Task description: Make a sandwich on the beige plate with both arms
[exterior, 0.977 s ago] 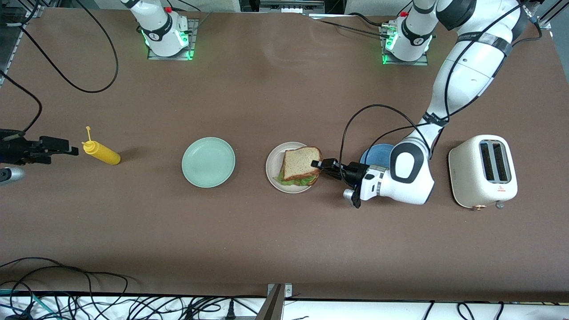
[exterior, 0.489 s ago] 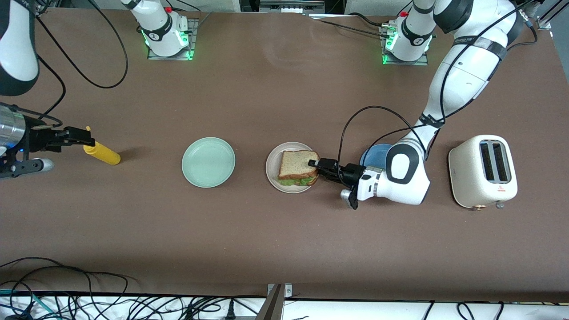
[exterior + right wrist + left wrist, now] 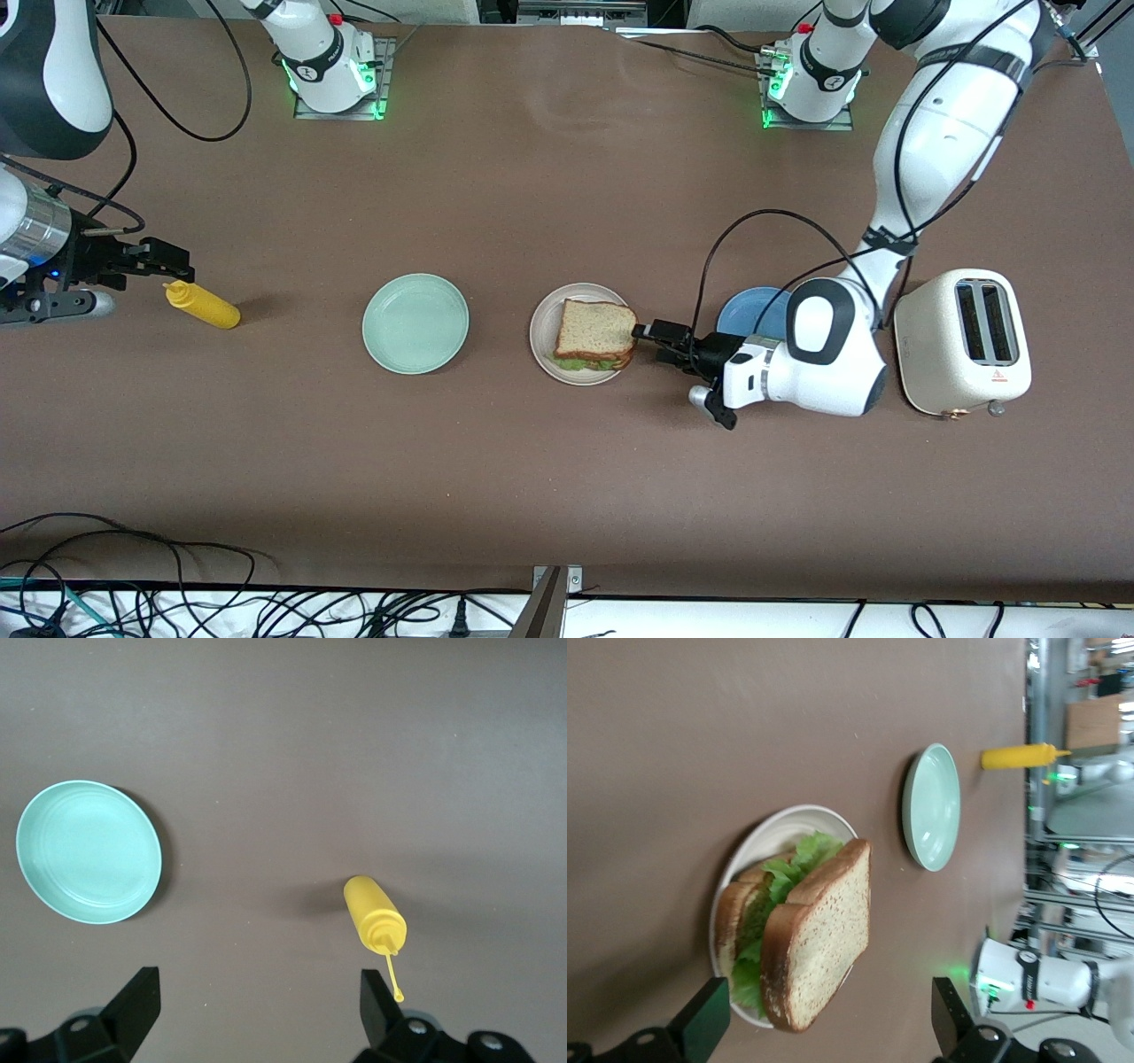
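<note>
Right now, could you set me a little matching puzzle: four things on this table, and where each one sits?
Things:
1. sandwich
2. mustard bottle
3. toaster
4. blue plate

Places:
A. lying under the open right gripper
B. at the left arm's end of the table
C. on the beige plate
D. partly hidden by the left arm

Pairs: 1-C, 2-A, 3-B, 4-D

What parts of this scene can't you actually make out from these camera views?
- Blue plate: front view, partly covered by the left arm's wrist.
- Beige plate: front view, middle hidden under the sandwich; any filling besides lettuce cannot be told.
- Toaster: slots too dark to see inside.
- Right arm: cut off by the front view's edge; right gripper open over the mustard bottle.
- Left gripper: open beside the sandwich.
</note>
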